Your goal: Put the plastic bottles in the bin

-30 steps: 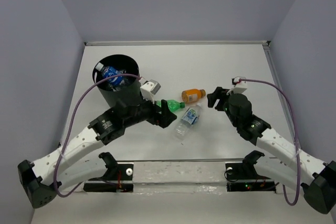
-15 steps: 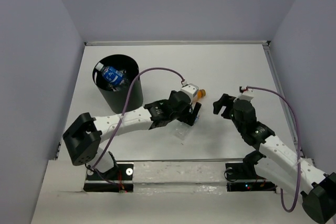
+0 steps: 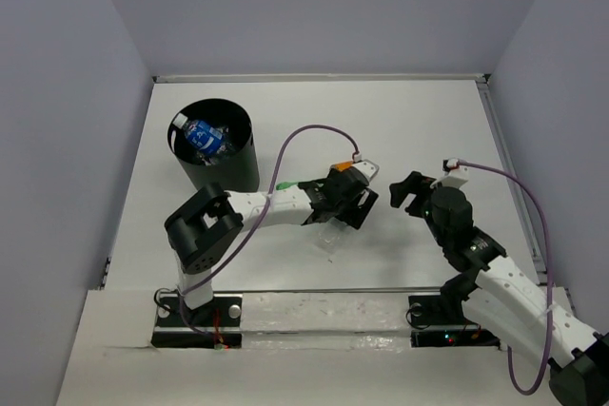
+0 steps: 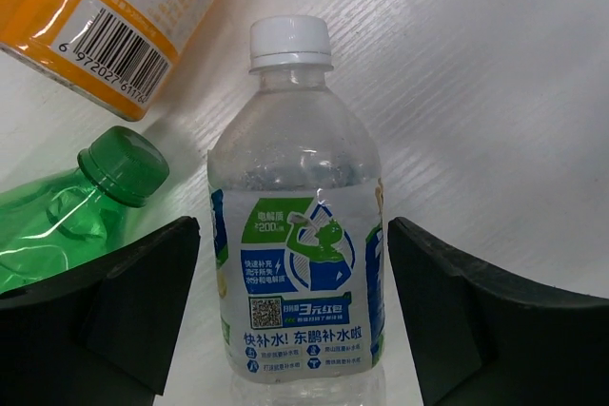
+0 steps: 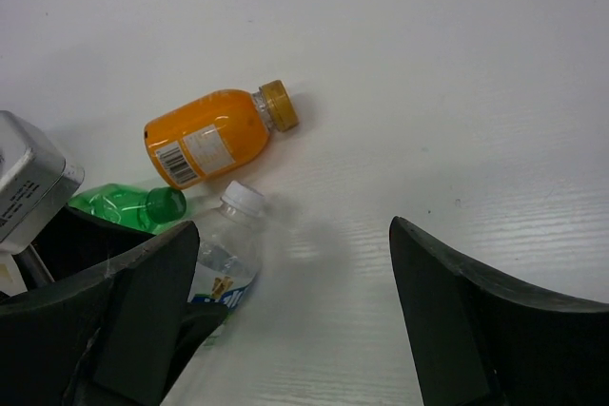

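Bin (image 3: 234, 164): black smooth-walled cylindrical bucket, upright at far-left of white table (image 3: 409, 121), close to the green bottle and the left arm. Inside it, blue-label bottle (image 3: 204, 135), clear plastic, lying near the rim; rest of contents too dark to tell. Left arm (image 3: 271, 203), white links and black joints, stretched across to table centre, purple cable (image 3: 300, 136) looping above it. Right arm (image 3: 495, 273) angled in from the right side. Left gripper (image 4: 297, 316): black fingers spread wide, straddling clear bottle (image 4: 295, 235) (plastic, white cap, green-white-blue label), visible gap on each side in left wrist view, nothing clamped. Right gripper (image 5: 297, 316): fingers likewise apart, empty, over bare tabletop, near the bottle cluster on its left in top view. Three bottles on table centre, all lying down, none in the bin. Orange bottle (image 5: 211, 135): opaque orange plastic, barcode label up, yellow-brown cap pointing right in right wrist view, farthest from left wrist camera. Clear bottle between the left fingers, cap pointing away from that camera, toward the orange one. Green bottle (image 4: 57, 225): translucent green plastic, green cap just beside clear bottle's shoulder, body largely hidden behind left finger; contact between the two not resolvable. Same for green against orange: just beside, touching or not unclear.
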Controlling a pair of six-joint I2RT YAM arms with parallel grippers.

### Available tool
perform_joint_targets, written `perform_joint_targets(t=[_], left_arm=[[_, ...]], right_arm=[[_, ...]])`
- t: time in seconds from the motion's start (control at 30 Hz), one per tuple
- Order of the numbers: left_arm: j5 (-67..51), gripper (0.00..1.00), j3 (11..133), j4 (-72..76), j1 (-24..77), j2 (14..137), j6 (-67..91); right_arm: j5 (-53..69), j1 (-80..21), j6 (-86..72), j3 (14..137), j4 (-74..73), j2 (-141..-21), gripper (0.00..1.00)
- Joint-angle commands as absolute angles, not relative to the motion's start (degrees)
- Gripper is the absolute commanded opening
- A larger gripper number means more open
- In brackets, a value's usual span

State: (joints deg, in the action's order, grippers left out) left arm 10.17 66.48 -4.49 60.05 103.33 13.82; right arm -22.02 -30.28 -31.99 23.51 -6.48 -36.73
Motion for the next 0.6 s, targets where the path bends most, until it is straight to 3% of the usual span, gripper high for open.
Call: perform_joint_targets(t=[0.0,0.13,0.27,0.4,0.57], left_arm=[[12.1,0.86,69.3,-4.6,60.5,102.8,12.7],[12.4,0.56,68.3,-3.2,60.7,101.1,12.7],[13.1,0.43,65.2,-1.7,60.7,97.7,13.0],[10.6,0.41,61.4,-1.3,60.9,91.8,14.3],[8.5,0.37,58.6,-0.9,61.0,75.4,14.9]], right_arm=[[-22.1,-29.8,-32.5,22.9,-5.2,-34.8,0.86],[-23.0,-29.8,-32.9,22.4,-5.2,-33.2,0.85],[-24.1,-29.8,-33.0,22.0,-5.4,-31.1,0.85],[-24.1,-29.8,-32.9,22.5,-6.3,-29.4,0.85],[-23.2,-29.8,-32.9,23.1,-6.9,-27.9,0.85]])
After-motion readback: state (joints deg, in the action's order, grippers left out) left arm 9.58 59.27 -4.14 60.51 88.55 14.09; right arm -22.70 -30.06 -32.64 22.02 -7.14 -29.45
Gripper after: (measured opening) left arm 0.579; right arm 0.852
